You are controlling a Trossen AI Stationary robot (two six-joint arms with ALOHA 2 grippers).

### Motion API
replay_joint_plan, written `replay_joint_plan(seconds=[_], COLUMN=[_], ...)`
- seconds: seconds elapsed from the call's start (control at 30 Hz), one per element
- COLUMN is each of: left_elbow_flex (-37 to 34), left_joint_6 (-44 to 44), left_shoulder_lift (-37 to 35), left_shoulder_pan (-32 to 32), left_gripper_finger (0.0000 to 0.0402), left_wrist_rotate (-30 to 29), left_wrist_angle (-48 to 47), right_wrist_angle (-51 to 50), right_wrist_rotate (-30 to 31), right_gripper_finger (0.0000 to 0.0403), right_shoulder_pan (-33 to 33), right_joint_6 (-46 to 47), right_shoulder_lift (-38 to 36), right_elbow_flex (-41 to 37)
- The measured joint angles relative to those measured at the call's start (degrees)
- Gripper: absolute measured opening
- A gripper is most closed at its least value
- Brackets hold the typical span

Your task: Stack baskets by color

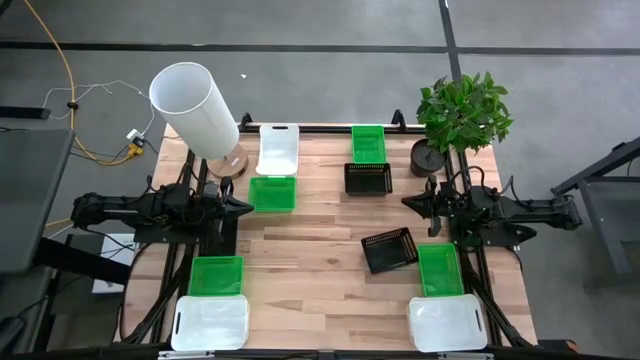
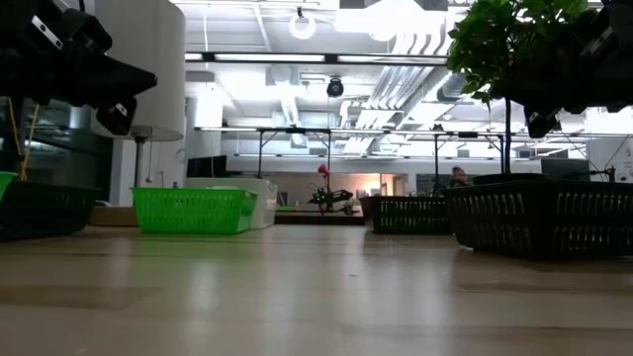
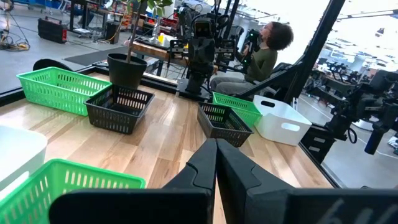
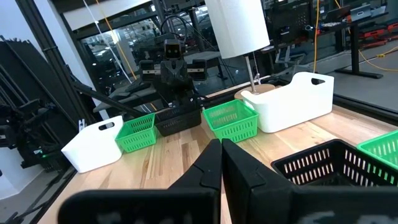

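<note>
From above I see my left gripper [image 1: 247, 206] at nine o'clock and right gripper [image 1: 408, 202] at three, jaws shut and empty, baskets [image 1: 272, 193] scattered unstacked around the surface [image 1: 320, 270]; both wrist views show my jaws pressed together, holding nothing.

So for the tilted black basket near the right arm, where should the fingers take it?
Probably on one long rim wall of the black basket, coming straight down from above. It sits open side up and skewed to the table edges, so the right gripper, now shut, would open and turn its wrist to match. The green basket crowds one end; the long sides stand freer.
</note>
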Motion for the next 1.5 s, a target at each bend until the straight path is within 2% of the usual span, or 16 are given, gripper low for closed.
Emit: replay_joint_plan(seconds=[1.03, 1.2, 1.4, 1.5], left_elbow_flex=[0.0, 0.0, 0.0, 0.0], left_joint_6=[0.0, 0.0, 0.0, 0.0], left_shoulder_lift=[0.0, 0.0, 0.0, 0.0], left_shoulder_pan=[0.0, 0.0, 0.0, 0.0], left_gripper_finger=[0.0, 0.0, 0.0, 0.0], left_wrist_rotate=[0.0, 0.0, 0.0, 0.0], left_wrist_angle=[0.0, 0.0, 0.0, 0.0], right_wrist_angle=[0.0, 1.9, 6.2, 13.6], right_wrist_rotate=[0.1, 3.4, 7.1, 9.2], right_gripper_finger=[0.0, 0.0, 0.0, 0.0], right_shoulder_pan=[0.0, 0.0, 0.0, 0.0], right_joint_6=[-0.6, -4.4, -2.5, -4.4], right_shoulder_lift=[0.0, 0.0, 0.0, 0.1], right_elbow_flex=[0.0, 0.0, 0.0, 0.0])
